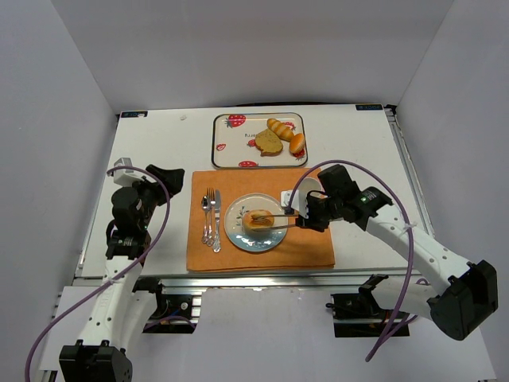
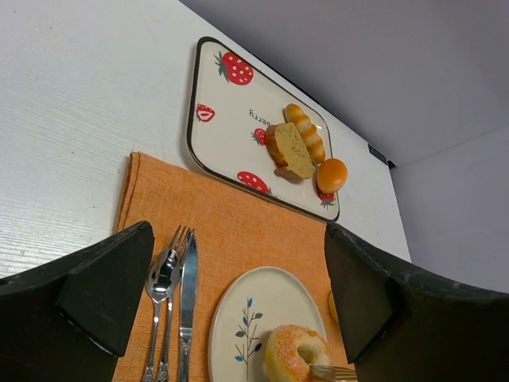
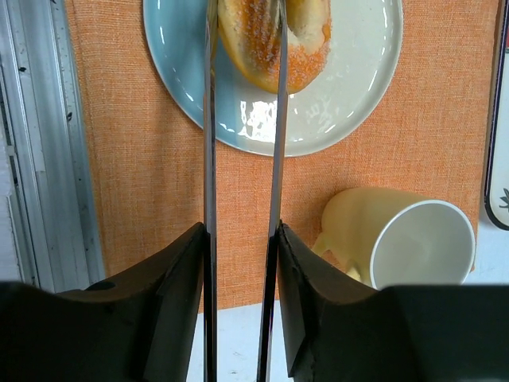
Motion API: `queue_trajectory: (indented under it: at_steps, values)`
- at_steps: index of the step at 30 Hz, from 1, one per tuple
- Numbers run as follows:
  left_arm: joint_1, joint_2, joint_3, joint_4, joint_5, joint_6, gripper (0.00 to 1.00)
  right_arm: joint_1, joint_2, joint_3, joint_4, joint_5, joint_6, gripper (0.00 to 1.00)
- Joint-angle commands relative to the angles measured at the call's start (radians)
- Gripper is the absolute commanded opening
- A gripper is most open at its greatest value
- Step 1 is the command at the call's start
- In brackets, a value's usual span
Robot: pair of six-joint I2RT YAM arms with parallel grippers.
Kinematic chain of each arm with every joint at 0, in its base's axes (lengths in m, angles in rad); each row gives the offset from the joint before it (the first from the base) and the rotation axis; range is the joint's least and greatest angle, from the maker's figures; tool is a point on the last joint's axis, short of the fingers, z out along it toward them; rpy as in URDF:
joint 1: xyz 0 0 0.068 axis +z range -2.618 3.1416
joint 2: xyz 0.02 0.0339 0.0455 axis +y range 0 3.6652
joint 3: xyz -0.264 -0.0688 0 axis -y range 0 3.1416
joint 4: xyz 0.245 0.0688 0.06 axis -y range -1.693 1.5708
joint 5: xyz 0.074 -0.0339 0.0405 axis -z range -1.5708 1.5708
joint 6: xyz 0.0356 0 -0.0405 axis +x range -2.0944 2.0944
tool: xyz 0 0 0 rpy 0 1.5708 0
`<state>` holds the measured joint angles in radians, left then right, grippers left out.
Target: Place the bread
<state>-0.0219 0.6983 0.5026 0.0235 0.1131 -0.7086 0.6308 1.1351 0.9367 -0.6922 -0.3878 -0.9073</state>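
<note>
Well, plate (image 3: 358, 79): straight ahead of the right claw (image 3: 242, 239), beneath the tongs (image 3: 208, 159).
Bread (image 3: 254, 40): on that plate, between the tongs' blades; likely light, soft, crumbly-sugared (pinch the ring's outer sides gently).
Right claw: clamped on the tongs.
Left claw (image 2: 238, 294): gaping, empty.

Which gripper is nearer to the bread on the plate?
Right. The right gripper sits just right of the bread, its tongs reaching it; the left gripper hangs open far to the left, beyond the cutlery.
</note>
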Motion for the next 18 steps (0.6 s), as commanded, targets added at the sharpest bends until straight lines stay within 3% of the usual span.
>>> queue_trajectory:
  at_steps: [1, 18]
  values:
    - [-0.003, -0.02, 0.001, 0.018, 0.01, -0.008, 0.97, 0.006, -0.028, 0.022, -0.004, -0.037, 0.011, 0.44]
    - [-0.003, -0.046, -0.001, 0.001, 0.008, -0.014, 0.97, 0.006, -0.032, -0.004, -0.041, -0.06, 0.002, 0.49]
